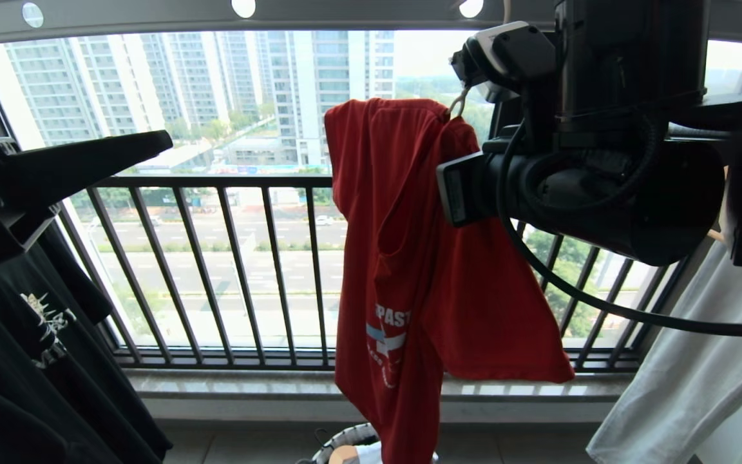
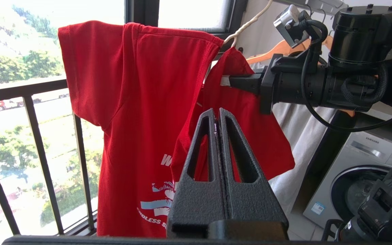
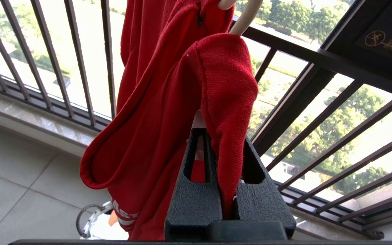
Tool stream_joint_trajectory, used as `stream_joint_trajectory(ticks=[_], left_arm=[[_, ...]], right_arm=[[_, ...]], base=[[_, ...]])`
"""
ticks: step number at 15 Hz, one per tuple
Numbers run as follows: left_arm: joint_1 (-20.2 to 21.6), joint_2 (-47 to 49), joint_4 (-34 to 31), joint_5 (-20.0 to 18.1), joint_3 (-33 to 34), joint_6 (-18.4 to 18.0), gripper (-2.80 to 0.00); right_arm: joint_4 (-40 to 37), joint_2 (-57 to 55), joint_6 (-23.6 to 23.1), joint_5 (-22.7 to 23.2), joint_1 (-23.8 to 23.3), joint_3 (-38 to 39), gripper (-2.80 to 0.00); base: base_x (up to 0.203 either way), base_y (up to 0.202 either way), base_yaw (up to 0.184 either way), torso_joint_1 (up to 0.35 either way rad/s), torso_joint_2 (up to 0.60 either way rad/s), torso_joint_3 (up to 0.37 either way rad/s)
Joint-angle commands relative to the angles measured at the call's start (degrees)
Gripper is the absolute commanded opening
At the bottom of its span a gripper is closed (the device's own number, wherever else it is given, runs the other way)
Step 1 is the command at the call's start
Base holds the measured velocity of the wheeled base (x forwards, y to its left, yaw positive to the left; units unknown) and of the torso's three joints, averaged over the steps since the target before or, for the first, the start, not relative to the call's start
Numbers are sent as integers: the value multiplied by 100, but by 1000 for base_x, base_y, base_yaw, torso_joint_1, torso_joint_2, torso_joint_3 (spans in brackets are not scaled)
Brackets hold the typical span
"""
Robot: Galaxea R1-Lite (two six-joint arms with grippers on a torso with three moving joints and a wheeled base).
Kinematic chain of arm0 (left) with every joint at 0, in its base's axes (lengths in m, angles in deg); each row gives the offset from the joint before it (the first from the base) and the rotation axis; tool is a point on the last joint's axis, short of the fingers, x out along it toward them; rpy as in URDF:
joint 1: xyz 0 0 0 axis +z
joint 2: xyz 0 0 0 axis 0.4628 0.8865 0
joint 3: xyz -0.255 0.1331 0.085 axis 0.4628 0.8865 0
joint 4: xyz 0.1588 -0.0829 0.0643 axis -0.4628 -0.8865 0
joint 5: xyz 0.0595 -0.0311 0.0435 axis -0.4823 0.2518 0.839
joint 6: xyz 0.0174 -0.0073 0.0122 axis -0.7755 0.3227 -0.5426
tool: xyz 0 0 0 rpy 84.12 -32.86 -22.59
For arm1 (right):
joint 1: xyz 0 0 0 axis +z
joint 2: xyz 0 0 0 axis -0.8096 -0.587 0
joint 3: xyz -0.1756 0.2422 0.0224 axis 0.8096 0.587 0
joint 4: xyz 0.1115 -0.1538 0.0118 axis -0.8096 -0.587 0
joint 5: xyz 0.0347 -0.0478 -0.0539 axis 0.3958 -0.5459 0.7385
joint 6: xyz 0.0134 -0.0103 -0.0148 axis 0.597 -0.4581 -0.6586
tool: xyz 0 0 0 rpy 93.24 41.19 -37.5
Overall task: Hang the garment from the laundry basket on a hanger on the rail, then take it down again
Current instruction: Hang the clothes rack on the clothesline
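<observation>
Three risks stand out from here.

1. The shirt (image 1: pixel 409 258) hangs lopsided on the hanger (image 2: pixel 247 25) under the rail (image 1: pixel 152 13). One shoulder is draped over the wire; the other side is bunched by the neck. A sideways tug would likely slide it off onto the floor or toward the basket (image 1: pixel 345 444) below.
2. The right gripper (image 3: pixel 228 200) is clamped on a fold of the shirt's edge near the hanger neck. If it pulls while the cloth is snagged on the wire, the hanger may swing or unhook from the rail; whether the hook sits firmly cannot be seen.
3. The left gripper (image 2: pixel 218 115) is closed and empty, off to the left, so nothing steadies the hanger.
</observation>
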Motion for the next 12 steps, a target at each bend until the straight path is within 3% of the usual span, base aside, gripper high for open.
stream_joint_trajectory(ticks=[1, 10, 12], left_arm=[[-1, -15, 22, -22, -2, 10, -280], [-1, -50, 22, -22, -2, 10, -280], [-1, -76, 22, -22, -2, 10, -280]], right_arm=[[-9, -98, -1, -44, -123, -132, -280], [-184, -223, -10, -63, -357, -390, -280], [-510, -304, -8, -55, -378, -574, -280]], base=[[0, 0, 0, 0, 0, 0], [0, 0, 0, 0, 0, 0], [0, 0, 0, 0, 0, 0]])
